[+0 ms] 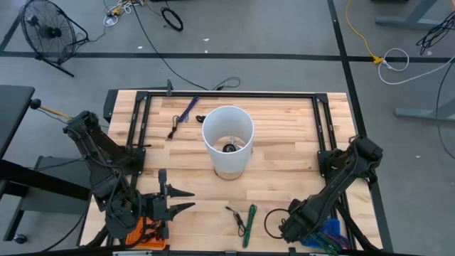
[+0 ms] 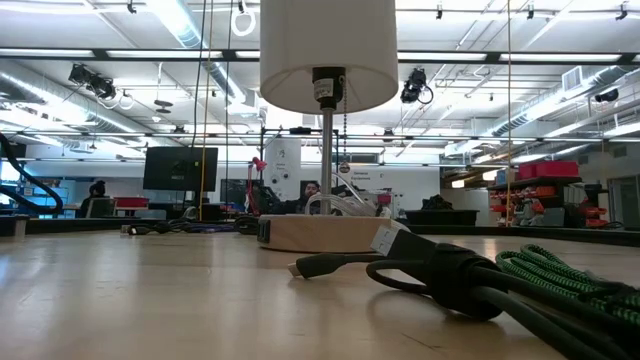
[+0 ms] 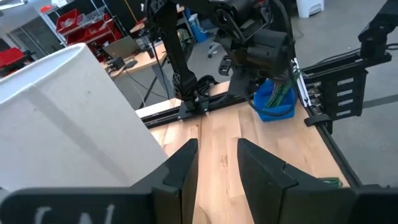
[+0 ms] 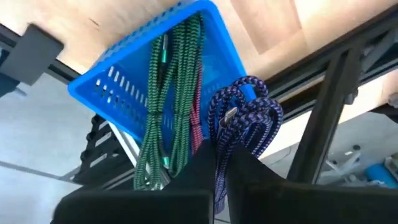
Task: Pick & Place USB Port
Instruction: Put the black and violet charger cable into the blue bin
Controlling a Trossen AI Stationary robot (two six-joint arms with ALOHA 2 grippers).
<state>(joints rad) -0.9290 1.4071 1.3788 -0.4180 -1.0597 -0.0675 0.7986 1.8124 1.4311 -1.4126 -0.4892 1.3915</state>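
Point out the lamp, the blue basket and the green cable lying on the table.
lamp (image 1: 227, 128): high view, on the white shade's rim.
blue basket (image 4: 118, 93): right wrist view, on its slotted side wall.
green cable (image 1: 250, 222): high view, on the middle of its straight bundle.

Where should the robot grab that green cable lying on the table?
Across the middle of the green cable, straight down from above, I'd say. It lies flat as a long thin bundle, with the black cable close beside it.
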